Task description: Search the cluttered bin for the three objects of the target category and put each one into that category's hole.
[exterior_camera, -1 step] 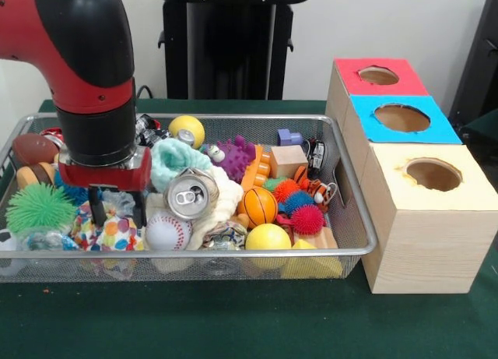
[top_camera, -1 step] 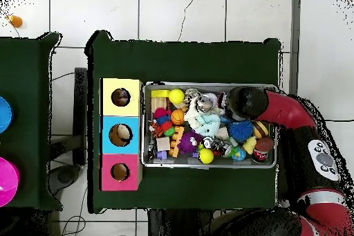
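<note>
Green cloth covers the table (exterior_camera, -1 step: 233,328), and on it I see the wire bin (exterior_camera, -1 step: 354,219) packed with toys beside a wooden box (exterior_camera, -1 step: 420,250) with red, blue and yellow tops, each with a round hole. My arm (exterior_camera, -1 step: 78,47) reaches down into the bin's left end in the front view. The claw (exterior_camera, -1 step: 117,207) hangs spread open just above a spotted cloth (exterior_camera, -1 step: 109,234), gripping nothing. A baseball (exterior_camera, -1 step: 167,232), a crushed can (exterior_camera, -1 step: 191,194) and a yellow ball (exterior_camera, -1 step: 268,237) lie nearby.

bin (exterior_camera, -1 step: 354,219) | wire mesh, cluttered w/ toys | box (exterior_camera, -1 step: 424,242) w/ 3 holes beside
</note>
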`<action>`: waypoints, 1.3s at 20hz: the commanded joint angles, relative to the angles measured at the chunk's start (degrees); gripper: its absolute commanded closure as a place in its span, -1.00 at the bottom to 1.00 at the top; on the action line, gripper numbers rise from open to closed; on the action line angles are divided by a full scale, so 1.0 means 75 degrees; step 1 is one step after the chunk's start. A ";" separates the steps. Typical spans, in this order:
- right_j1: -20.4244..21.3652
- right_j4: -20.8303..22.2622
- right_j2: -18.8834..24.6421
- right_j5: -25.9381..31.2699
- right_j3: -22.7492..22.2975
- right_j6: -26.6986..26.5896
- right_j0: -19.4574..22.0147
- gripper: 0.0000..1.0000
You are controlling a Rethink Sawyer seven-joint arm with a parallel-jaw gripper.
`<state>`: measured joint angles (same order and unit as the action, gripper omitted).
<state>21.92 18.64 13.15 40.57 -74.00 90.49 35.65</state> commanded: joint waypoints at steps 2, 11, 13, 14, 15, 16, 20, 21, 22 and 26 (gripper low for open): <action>-0.0556 0.0421 0.0511 0.0219 -0.0498 -0.0825 -0.0077 -1.00; -0.0573 0.1175 0.0550 -0.1817 -0.0595 -0.0655 -0.0081 -1.00; -0.0575 0.1338 0.0540 -0.2113 -0.0597 -0.0588 -0.0090 -1.00; -0.0574 0.1385 0.0563 -0.2150 -0.0599 -0.0612 -0.0082 -1.00; -0.0554 0.1422 0.0573 -0.2165 -0.0623 -0.0628 -0.0082 -1.00; -0.0517 0.1450 0.0567 -0.2216 -0.0650 -0.0575 -0.0096 -1.00; -0.0503 0.1407 0.0522 -0.2304 -0.0674 -0.0289 -0.0117 1.00; -0.0484 0.1404 0.0526 -0.2268 -0.0683 -0.0306 -0.0121 1.00; -0.0465 0.1402 0.0530 -0.2231 -0.0692 -0.0322 -0.0125 1.00; -0.0408 0.1383 0.0534 -0.2076 -0.0710 -0.0378 -0.0152 1.00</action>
<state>19.58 26.58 13.15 23.22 -75.71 90.50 35.61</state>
